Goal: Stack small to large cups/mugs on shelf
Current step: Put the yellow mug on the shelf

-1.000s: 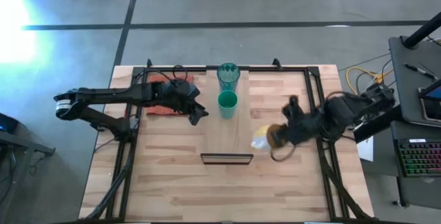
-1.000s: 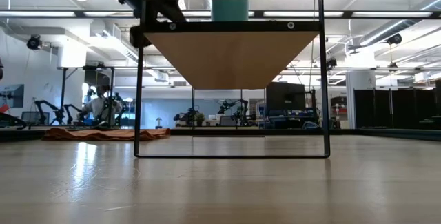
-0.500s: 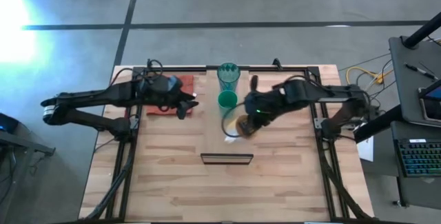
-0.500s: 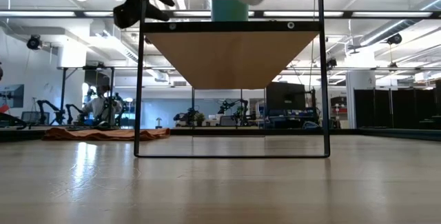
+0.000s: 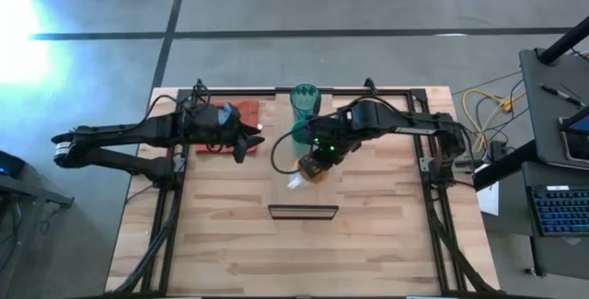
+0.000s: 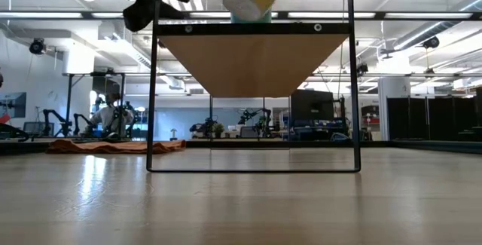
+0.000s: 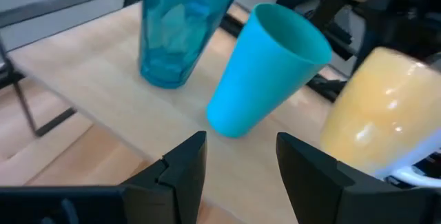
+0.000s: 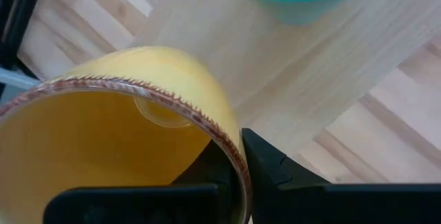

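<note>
We've got the right hand clamped on the orange mug by its rim, above the shelf, just beside the green cup to continue the size row. Left hand parked open near the cloth, clear of the drop.

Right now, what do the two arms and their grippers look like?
Both arms are dark, slim and jointed, with black cables looping alongside them. The left gripper has two broad, angular dark fingers. The right gripper is equally dark, with a small green light glowing beside it in the high view. No markings are legible.
</note>
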{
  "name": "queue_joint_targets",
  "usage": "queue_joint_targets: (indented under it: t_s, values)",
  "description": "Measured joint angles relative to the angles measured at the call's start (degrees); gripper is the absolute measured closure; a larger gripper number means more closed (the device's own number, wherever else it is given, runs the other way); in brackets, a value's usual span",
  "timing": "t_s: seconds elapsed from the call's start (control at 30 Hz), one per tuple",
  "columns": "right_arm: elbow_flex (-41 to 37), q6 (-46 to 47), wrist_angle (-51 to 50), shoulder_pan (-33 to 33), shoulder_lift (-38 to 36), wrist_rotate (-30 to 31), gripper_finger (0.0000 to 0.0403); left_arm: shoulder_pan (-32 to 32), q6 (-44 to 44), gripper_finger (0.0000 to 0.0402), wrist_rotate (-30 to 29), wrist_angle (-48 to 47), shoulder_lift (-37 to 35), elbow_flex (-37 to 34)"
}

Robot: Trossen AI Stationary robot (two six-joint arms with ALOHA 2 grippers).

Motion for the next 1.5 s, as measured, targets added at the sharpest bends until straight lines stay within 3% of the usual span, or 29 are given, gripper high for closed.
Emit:
queue_joint_targets:
  t_s: [0.8,1.13,1.5]
  values:
    - [0.7,5.3,-1.9,0.4,3.2,-3.5,0.0388,-0.3,1.9,0.0240,1.4,2.6,1.1,-2.0]
    - [0.3,5.5,-1.8,0.5,3.5,-2.1,0.0328,-0.3,1.9,0.0240,2.3,2.6,2.9,-2.0]
    - [-0.6,6.4,-1.8,0.5,3.5,-1.5,0.0319,-0.3,1.9,0.0240,3.4,2.8,4.0,-2.0]
